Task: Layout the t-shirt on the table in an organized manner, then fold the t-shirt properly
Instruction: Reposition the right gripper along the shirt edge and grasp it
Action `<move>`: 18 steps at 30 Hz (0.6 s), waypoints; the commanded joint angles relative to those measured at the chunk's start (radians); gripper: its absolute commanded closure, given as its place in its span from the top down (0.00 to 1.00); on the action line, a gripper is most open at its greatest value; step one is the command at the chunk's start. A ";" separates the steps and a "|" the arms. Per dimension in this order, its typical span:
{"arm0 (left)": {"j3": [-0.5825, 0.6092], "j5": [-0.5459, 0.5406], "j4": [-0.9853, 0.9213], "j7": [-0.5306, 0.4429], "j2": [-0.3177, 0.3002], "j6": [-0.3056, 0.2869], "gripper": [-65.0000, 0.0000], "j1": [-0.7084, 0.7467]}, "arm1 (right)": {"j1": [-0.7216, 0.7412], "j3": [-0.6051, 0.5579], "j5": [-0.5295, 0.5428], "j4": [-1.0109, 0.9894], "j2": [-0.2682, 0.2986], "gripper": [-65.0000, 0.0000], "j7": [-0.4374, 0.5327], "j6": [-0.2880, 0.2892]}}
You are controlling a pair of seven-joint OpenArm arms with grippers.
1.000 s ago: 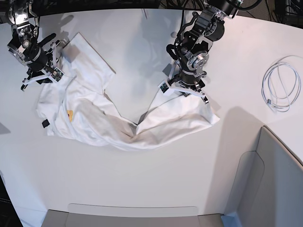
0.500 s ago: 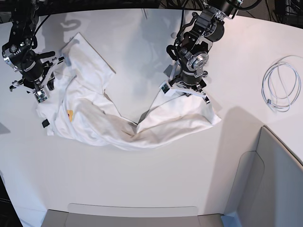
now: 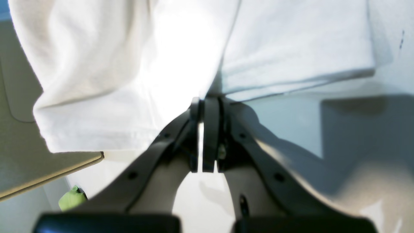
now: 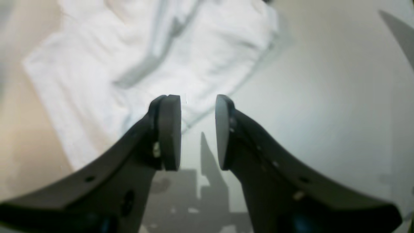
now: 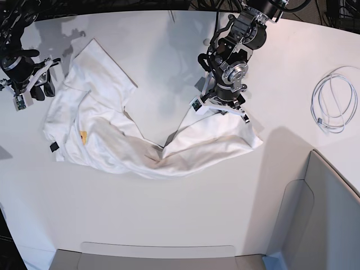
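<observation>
Left tool tight on t-shirt

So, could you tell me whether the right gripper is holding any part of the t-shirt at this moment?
No, the right gripper stands open with nothing between its fingers, and the t-shirt lies on the table beyond them.

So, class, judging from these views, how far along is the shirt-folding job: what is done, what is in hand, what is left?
Done: little. The t-shirt lies on the table bunched in a crooked V, not flat. In hand: the left gripper is shut on the shirt's edge, while the right gripper hangs open and empty beside the other end. Left: spreading the cloth flat, then every fold.
</observation>
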 commanded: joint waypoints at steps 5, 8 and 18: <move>0.002 -0.031 -0.002 0.034 -0.003 -0.026 0.00 0.011 | 0.009 0.010 0.020 0.012 0.001 0.29 -0.030 0.017; 0.002 -0.031 -0.002 0.034 -0.004 -0.026 0.00 0.013 | 0.012 0.059 0.073 -0.007 -0.023 0.29 -0.067 0.017; 0.002 -0.031 -0.002 0.034 -0.006 -0.026 0.00 0.014 | 0.020 0.053 0.014 -0.053 0.113 0.29 -0.071 0.017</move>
